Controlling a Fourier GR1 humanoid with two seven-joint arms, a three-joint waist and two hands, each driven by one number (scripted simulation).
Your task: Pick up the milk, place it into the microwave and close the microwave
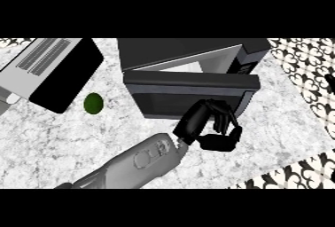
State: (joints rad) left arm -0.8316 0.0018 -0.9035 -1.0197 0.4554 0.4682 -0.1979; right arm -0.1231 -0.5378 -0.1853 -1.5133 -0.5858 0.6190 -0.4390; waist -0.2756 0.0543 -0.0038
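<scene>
The dark microwave [196,51] stands at the back middle of the counter. Its door [189,91] is swung most of the way across the front, and a strip of pale interior [180,68] shows above it. No milk is visible; the door hides most of the inside. My left hand [211,126] comes in on a grey forearm [141,162] from the lower left. It sits at the door's lower right corner, fingers curled toward the thumb with nothing between them, and the fingers [216,108] touch the door's face. My right hand is out of sight.
A small green round fruit [93,103] lies on the marble counter [59,142] left of the microwave. A grey and black flat appliance [52,71] lies at the back left. Patterned tiling [307,66] borders the counter on the right.
</scene>
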